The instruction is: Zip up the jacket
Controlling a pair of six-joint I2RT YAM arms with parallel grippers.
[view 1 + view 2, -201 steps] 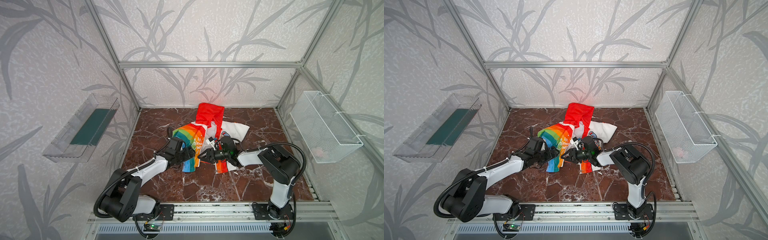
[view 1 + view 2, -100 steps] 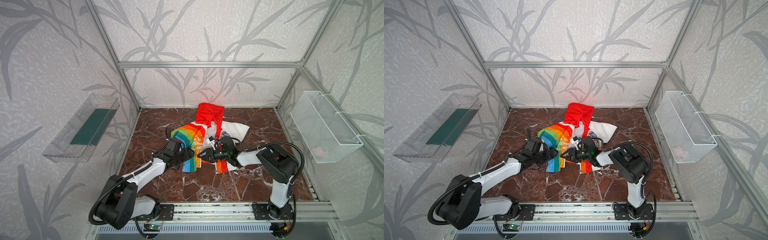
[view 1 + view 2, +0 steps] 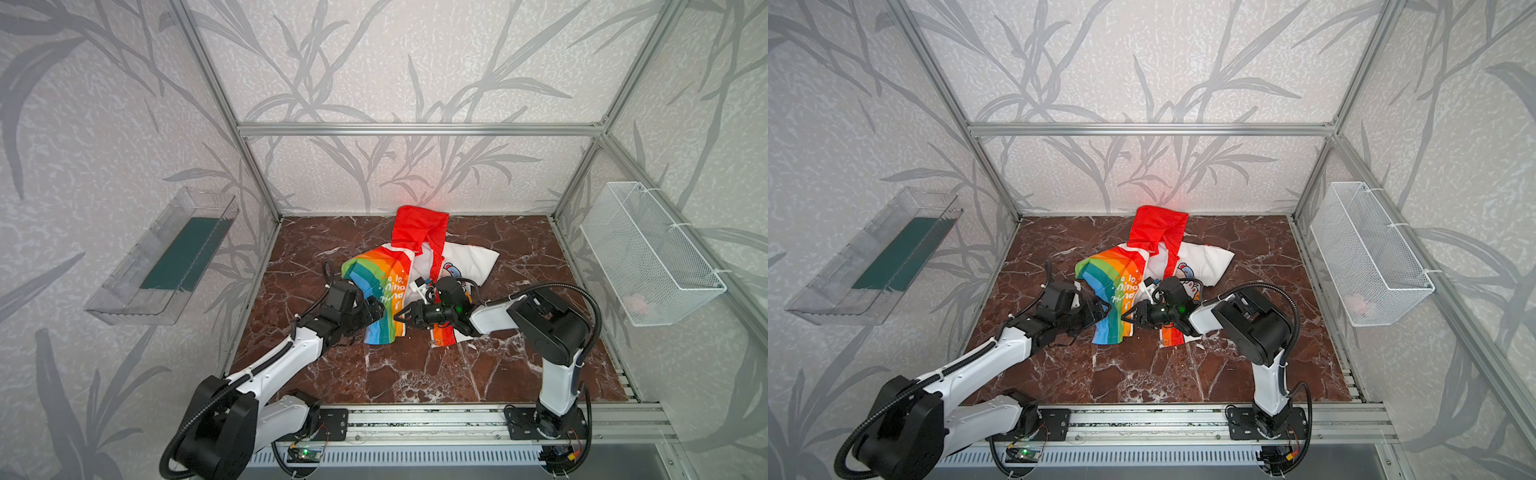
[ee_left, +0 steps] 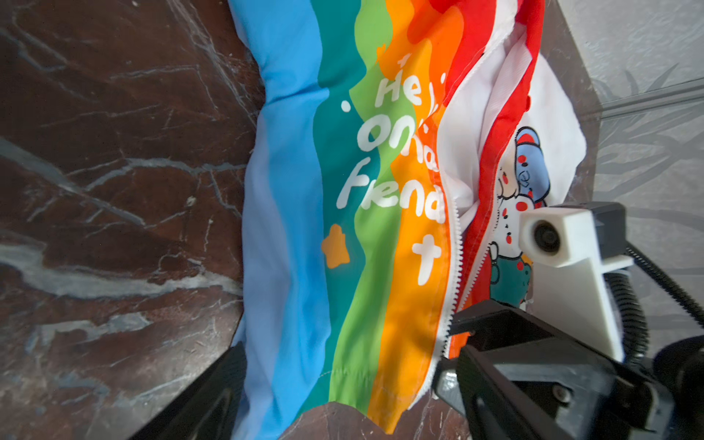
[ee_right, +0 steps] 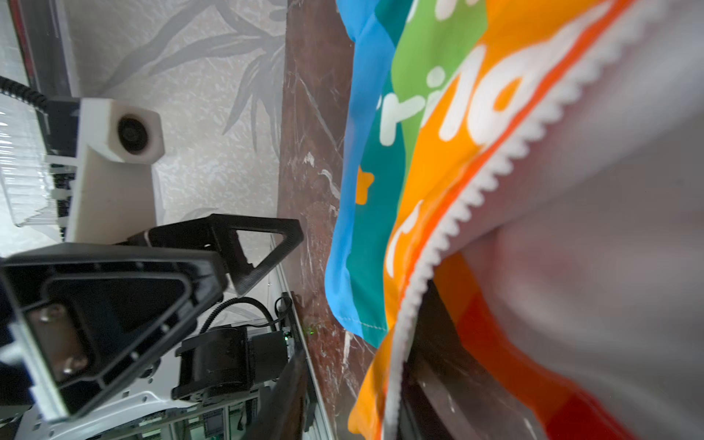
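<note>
Closure of the zip has not begun. The small padded child's jacket [image 3: 384, 274], white with cartoon animals and rainbow-striped panels, lies crumpled in the middle of the brown marble surface [image 3: 415, 374]. Its red hood [image 3: 419, 224] points toward 12 o'clock and its hem toward 6 o'clock. In the left wrist view we see the two white rows of zipper teeth [image 4: 455, 244] parted along most of their length and running together only near the hem, so we judge the front to be open.

We take the step in hand to be getting a hold at the bottom of the zip. The right gripper [image 3: 400, 318] reaches in from 3 o'clock at the hem end of the rainbow panel. Its jaws stand part-way apart around the toothed edge: one lies against the tape, the other is clear of the cloth with marble showing between. The left gripper [image 3: 372, 309] hovers just beside the panel's blue edge on the 9 o'clock side, not touching it, its jaws spread wide and holding nothing.

We cannot pick out the ring pull; it may sit behind the right jaws. As we read it, the next move calls for the right jaws to press together on the pull or the tape beside it. The left jaws then need to pin the hem, so the cloth stays taut when the slider is drawn toward 12 o'clock.
</note>
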